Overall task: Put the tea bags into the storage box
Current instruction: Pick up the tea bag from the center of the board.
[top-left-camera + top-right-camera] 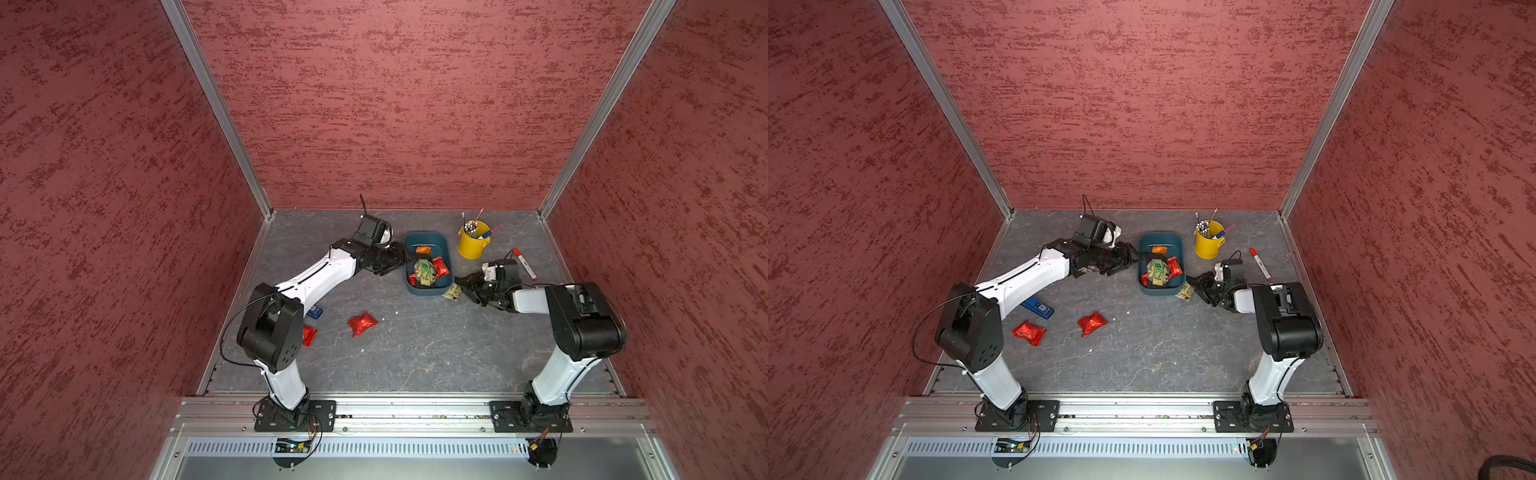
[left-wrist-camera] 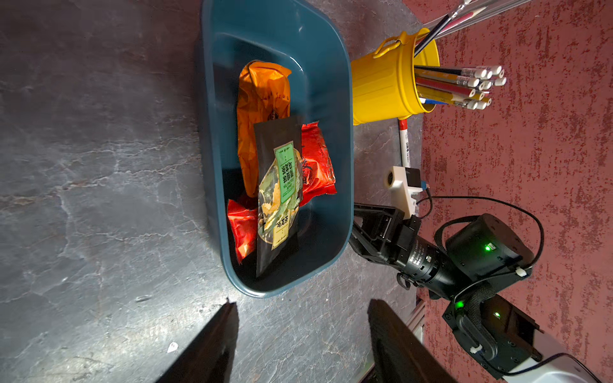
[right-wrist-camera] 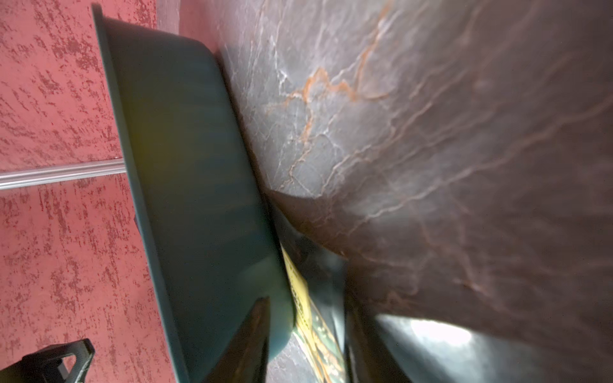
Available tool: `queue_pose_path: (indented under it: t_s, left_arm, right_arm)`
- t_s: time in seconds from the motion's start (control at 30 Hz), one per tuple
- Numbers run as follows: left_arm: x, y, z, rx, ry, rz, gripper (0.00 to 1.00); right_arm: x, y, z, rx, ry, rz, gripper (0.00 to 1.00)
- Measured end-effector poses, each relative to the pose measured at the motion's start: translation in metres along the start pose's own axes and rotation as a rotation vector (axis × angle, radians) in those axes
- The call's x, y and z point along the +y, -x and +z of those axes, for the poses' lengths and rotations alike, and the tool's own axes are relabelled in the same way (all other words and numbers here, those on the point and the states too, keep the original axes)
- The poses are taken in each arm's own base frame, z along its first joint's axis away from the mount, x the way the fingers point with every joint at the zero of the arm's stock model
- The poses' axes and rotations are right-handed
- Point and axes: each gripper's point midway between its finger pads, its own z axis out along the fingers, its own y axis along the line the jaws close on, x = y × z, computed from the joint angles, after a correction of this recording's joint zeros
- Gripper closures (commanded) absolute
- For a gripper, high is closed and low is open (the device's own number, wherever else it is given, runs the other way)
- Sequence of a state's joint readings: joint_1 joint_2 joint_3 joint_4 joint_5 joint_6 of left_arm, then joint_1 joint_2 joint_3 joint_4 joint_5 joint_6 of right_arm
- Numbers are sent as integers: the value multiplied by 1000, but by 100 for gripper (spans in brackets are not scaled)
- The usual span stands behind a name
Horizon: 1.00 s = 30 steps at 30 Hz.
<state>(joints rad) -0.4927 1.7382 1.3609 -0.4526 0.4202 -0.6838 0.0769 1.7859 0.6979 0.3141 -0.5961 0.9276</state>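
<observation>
The right gripper (image 1: 460, 286) straddles a sachet (image 1: 452, 294) beside the storage box (image 2: 275, 39), grip uncertain. Several tea bags (image 1: 424, 268) lie inside; two red packets (image 1: 1091, 323) (image 1: 1028, 332) remain.

Lab rig: 2 arms (image 1: 316, 274), alu-framed red walls (image 1: 374, 104).

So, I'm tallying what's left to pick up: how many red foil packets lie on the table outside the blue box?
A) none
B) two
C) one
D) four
B: in a top view, the leftmost red packet and the mid-table red packet both lie on the table, well apart from the storage box.
</observation>
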Motion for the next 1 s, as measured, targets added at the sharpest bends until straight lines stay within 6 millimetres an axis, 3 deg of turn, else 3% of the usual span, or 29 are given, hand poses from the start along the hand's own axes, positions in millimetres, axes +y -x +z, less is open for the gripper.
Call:
queue_pose_path:
  t_s: [0.23,0.53,0.7,1.0]
  left_arm:
    - [8,-7,2,14,16,-10,33]
    - [4,2,-20,-33,-1,-7,30]
    - [6,3,-32,-53,-4,-13,30]
    - [20,-11,-36,-34,21,-31,29]
  right_arm:
    - [-9,-4,2,13,-19,34,99]
    - [-8,-7,-11,1,-60,31,100]
    - [6,-6,-37,-49,-93,-18,100]
    - [18,-4,-88,-131,-234,-114,100]
